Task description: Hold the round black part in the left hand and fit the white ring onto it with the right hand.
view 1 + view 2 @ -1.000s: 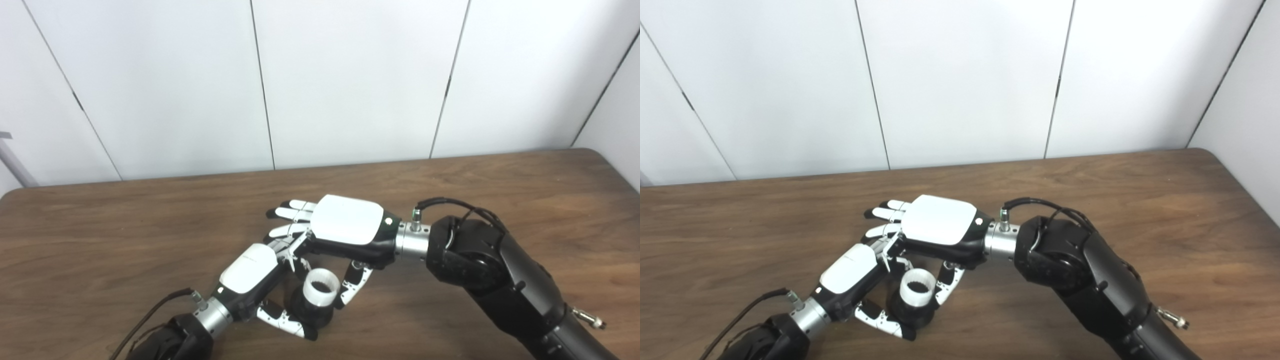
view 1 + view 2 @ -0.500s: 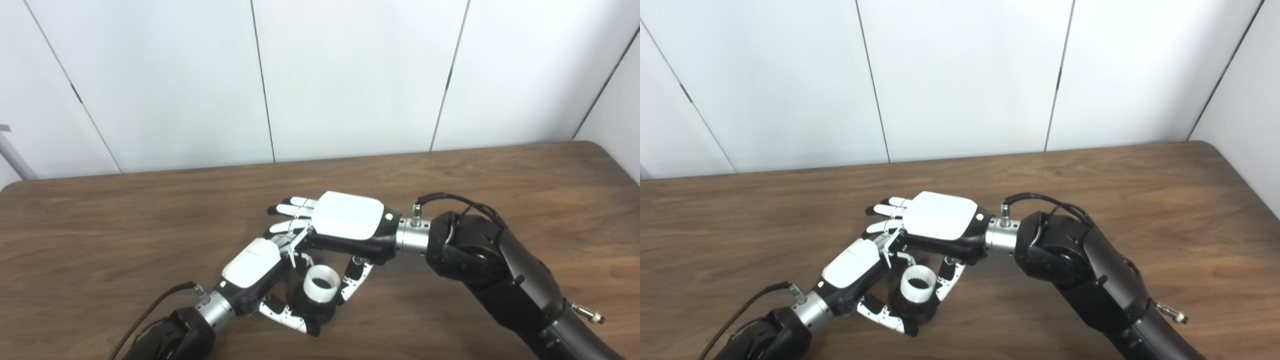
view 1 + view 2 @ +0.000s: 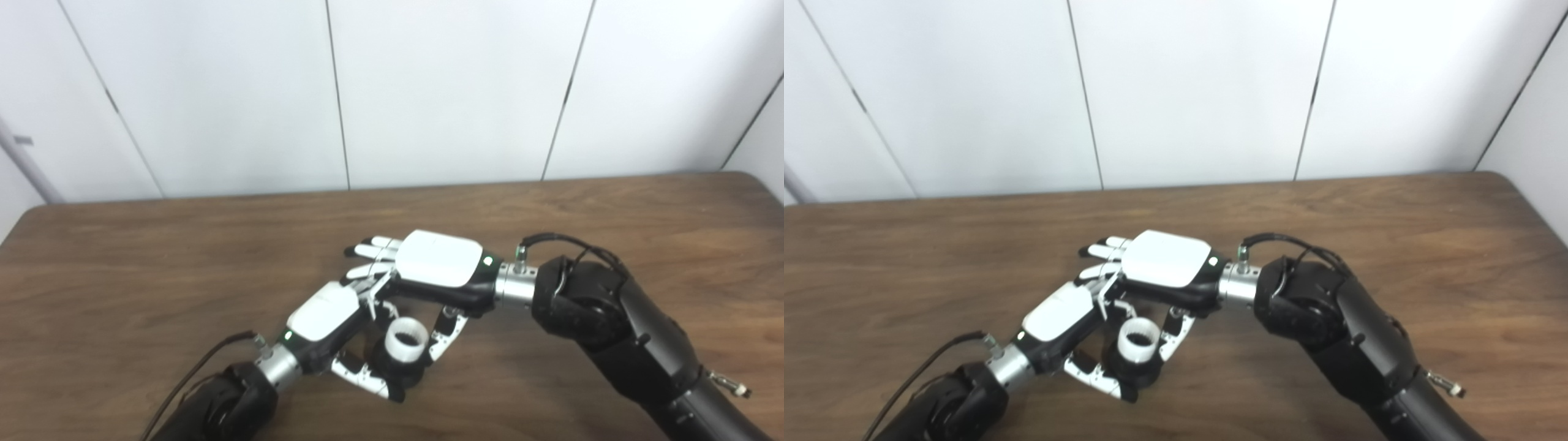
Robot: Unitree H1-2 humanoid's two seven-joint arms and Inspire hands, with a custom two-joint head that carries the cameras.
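Gripping the round black part (image 3: pixel 398 370) from below, the left robot hand (image 3: pixel 334 324) shows in the left eye view with its fingers curled around the part at about six o'clock of the picture's centre, low over the brown worktop (image 3: pixel 122 275). The white ring (image 3: pixel 409 338) sits on top of the black part, opening upward. The right robot hand (image 3: pixel 438 269) lies palm down just above, at twelve o'clock of the ring; its fingers reach out flat toward nine o'clock, holding nothing, and its thumb comes down just beside the ring at three o'clock.

From the right eye view, the left robot hand (image 3: pixel 1059 318) again clasps the black part (image 3: pixel 1136 370), the ring (image 3: pixel 1139 338) seated on it. The right robot hand (image 3: pixel 1164 260) hovers spread over both, its thumb beside the ring; whether it touches I cannot tell.
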